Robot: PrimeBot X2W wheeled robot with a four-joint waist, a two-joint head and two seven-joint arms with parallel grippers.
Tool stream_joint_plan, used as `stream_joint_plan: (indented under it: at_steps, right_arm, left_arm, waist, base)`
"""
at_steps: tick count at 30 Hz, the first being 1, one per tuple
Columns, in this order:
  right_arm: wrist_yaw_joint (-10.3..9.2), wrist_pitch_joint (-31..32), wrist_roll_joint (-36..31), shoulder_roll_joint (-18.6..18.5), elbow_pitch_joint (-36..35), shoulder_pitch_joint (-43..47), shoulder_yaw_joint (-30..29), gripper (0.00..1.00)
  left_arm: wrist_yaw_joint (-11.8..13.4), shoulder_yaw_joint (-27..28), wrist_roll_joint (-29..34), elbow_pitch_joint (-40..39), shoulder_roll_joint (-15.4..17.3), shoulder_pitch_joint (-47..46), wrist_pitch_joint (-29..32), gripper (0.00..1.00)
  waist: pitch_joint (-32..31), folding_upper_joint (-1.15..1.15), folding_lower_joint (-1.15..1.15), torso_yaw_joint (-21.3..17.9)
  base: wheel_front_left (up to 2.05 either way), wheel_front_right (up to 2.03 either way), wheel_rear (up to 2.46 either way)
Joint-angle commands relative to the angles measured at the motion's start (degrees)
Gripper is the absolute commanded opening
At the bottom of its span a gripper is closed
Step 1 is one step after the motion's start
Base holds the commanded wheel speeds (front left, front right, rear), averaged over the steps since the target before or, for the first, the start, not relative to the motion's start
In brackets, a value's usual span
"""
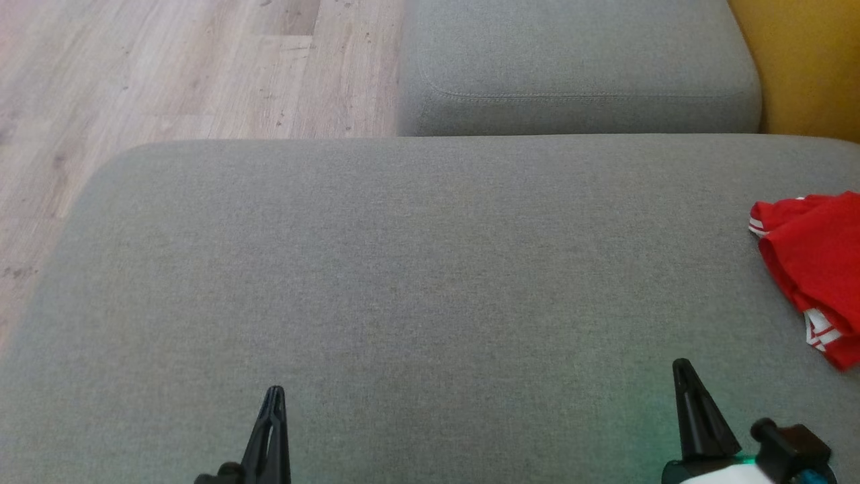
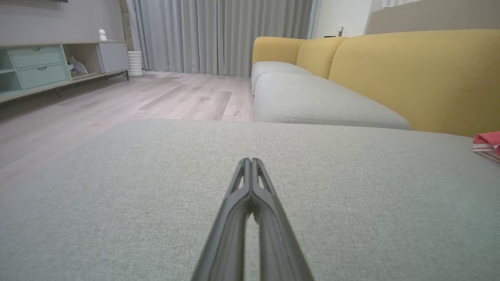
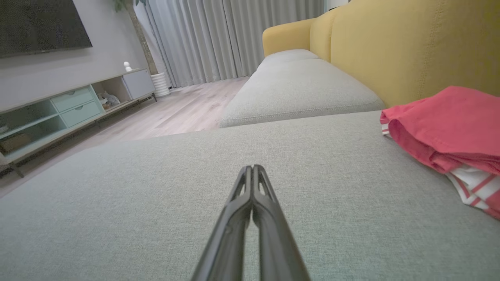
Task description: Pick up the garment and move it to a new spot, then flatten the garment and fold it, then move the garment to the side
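Note:
The garment [image 1: 816, 262] is red with white striped trim and lies bunched at the right edge of the grey cushion [image 1: 403, 269]. It shows larger in the right wrist view as a folded red heap [image 3: 449, 128], and as a small red corner [image 2: 488, 143] in the left wrist view. My left gripper [image 1: 274, 391] is at the lower left, shut, with nothing in it; its tips [image 2: 250, 160] meet over bare cushion. My right gripper [image 1: 682, 364] is at the lower right, shut and empty, a short way in front and to the left of the garment; its tips [image 3: 252, 167] also touch each other.
A second grey seat cushion [image 1: 578, 60] lies beyond, with a yellow sofa back [image 1: 806, 60] on the right. Wooden floor [image 1: 168, 74] runs past the cushion's left and far edges. A low cabinet [image 2: 47, 66] and curtains [image 2: 218, 35] stand across the room.

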Motion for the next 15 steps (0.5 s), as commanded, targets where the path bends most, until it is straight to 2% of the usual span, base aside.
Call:
stream_joint_plan:
  at_steps: [1,15]
  right_arm:
    - [0.0,0.16,1.9,-0.33,-1.63,-1.69,-0.22,0.0]
    - [-0.01,1.97,12.08,-0.89,-0.72,-3.79,-0.56,0.0]
  left_arm:
    - [-0.23,0.59,-1.82,-1.71,0.25,-1.65,0.19,0.0]
    - [-1.87,2.0,-12.34,-0.17,0.8,-3.87,1.95,0.0]
  waist:
    - [0.03,0.0,0.0,-0.06]
    - [0.32,0.0,0.0,-0.65]
  base:
    - [0.0,0.0,0.0]
    - [0.0,0.0,0.0]
